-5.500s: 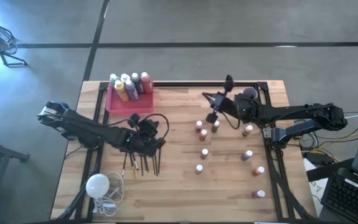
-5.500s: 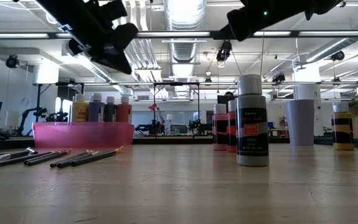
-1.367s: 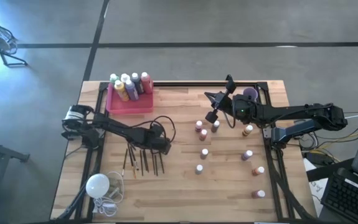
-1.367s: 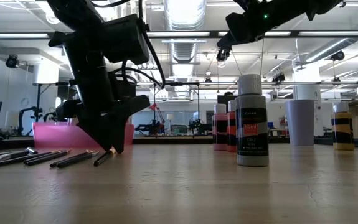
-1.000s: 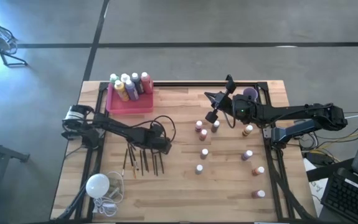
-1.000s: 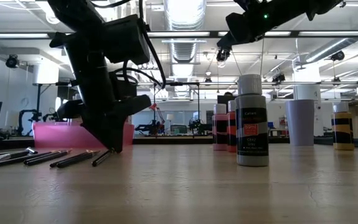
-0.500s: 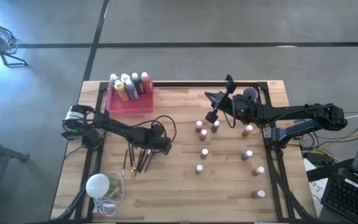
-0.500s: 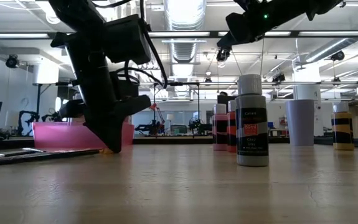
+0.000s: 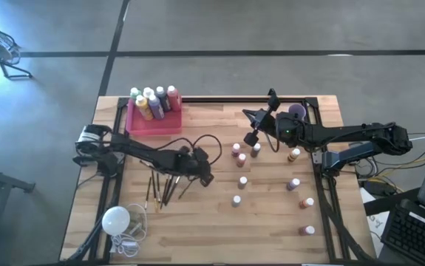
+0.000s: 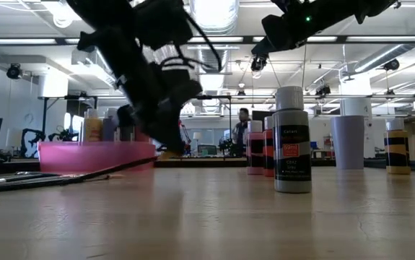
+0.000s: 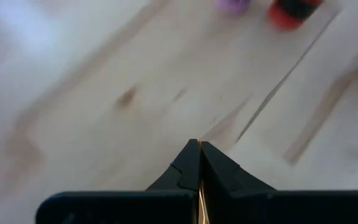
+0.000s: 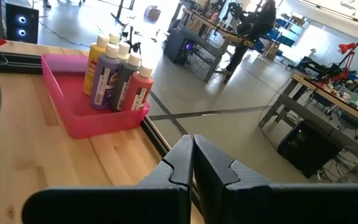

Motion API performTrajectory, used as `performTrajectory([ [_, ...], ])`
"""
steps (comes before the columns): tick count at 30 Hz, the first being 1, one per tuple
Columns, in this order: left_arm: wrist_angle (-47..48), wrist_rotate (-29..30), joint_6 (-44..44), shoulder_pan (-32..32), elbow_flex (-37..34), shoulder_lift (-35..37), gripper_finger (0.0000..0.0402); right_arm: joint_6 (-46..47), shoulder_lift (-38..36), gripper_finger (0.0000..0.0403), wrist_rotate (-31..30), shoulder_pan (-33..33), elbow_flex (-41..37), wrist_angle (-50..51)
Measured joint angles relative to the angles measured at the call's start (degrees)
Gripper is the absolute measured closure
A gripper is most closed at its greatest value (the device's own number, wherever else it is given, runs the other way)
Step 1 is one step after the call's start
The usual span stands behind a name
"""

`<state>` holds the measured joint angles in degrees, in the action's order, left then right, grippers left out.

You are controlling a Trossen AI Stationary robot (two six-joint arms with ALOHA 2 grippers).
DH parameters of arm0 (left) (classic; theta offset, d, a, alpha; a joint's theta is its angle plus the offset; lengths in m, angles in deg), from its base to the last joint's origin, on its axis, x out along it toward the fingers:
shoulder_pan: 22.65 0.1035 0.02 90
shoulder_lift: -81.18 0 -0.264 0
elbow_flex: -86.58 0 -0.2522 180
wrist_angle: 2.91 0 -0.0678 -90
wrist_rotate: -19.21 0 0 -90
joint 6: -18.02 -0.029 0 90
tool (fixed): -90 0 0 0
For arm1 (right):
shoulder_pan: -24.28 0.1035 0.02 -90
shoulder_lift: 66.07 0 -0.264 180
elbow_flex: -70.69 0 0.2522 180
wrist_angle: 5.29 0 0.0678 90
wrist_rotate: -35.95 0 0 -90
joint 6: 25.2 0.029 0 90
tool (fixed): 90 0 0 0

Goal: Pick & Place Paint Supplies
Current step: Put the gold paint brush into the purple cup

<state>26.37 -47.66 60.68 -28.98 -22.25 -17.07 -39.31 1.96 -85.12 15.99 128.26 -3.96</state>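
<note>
Wooden planks made up the table (image 9: 271,236), with concrete floor around it and a bright workshop beyond.

One thin paintbrush (image 9: 186,185) was pinched at one end between the pressed-together fingers of the left gripper (image 9: 206,177). From the side it slanted down from the gripper, its free end still on the table (image 10: 84,177). The other paintbrushes (image 9: 159,190) lay bunched together just left of it, near the table's left side. From the wrist, only a sliver of gold showed between the closed fingertips (image 11: 194,163), so the hold looked narrow.

A brush like this is probably light and stiff, with a smooth handle that could pivot or slide in a tip grip. A hold nearer the middle would likely carry it steadier.

Far and left of the brushes stood a pink tray (image 9: 142,124) with several larger paint bottles (image 9: 154,102) upright in its far end. Right of the left gripper, small white-capped bottles (image 9: 242,182) stood scattered across the table's right half, three of them close together; they look light and easy to tip, best taken around the body.

The right gripper (image 9: 255,136) hung above the far middle of the table, fingers (image 12: 182,163) pressed together on nothing. A white bulb with a cord (image 9: 116,219) sat at the near left corner.
</note>
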Motion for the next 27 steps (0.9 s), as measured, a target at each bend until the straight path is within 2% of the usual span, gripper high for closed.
performTrajectory([
  [10,-0.8,14.2,-11.2,-1.0,0.6,10.6,0.0399,0.0,0.0,0.0394,0.4,0.0,0.0,0.0],
  [13,-2.3,19.9,-16.3,-1.0,0.6,13.7,0.0398,-0.1,0.0,0.0394,5.3,0.0,0.0,-0.7],
  [16,-6.8,23.6,-23.0,-1.0,0.5,16.0,0.0399,-1.6,0.0,0.0394,15.5,0.0,0.0,-2.2],
  [20,-16.5,22.6,-33.7,-1.0,0.5,17.7,0.0399,-2.9,0.0,0.0394,31.7,0.0,0.0,-3.2],
  [22,-21.0,20.9,-39.1,-1.0,0.4,18.1,0.0399,-3.0,0.0,0.0394,36.8,0.0,0.0,-3.5],
  [27,-31.1,10.6,-48.8,-0.9,0.4,18.4,0.0399,-1.9,0.0,0.0394,37.5,0.0,0.0,-4.7],
])
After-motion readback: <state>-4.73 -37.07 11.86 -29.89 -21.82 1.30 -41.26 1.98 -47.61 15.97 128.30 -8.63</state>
